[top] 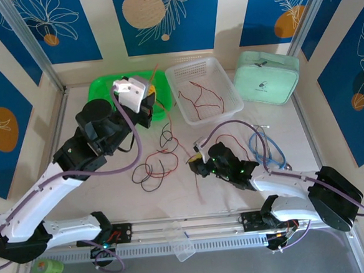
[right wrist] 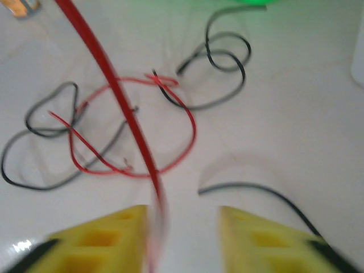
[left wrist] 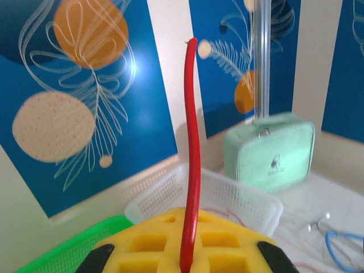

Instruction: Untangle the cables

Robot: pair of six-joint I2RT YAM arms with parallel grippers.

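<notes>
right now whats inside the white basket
A few thin red cables lie loose on the floor of the basket; no black ones can be seen there. Seen from above nothing covers them, but they overlap too much to count.

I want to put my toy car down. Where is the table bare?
Bare table in front of the tangled cables, between both arms; also right of the blue loop, in front of the mint case. The middle is crowded.

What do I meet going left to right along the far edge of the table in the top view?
green tray → white basket → mint-green case
</notes>
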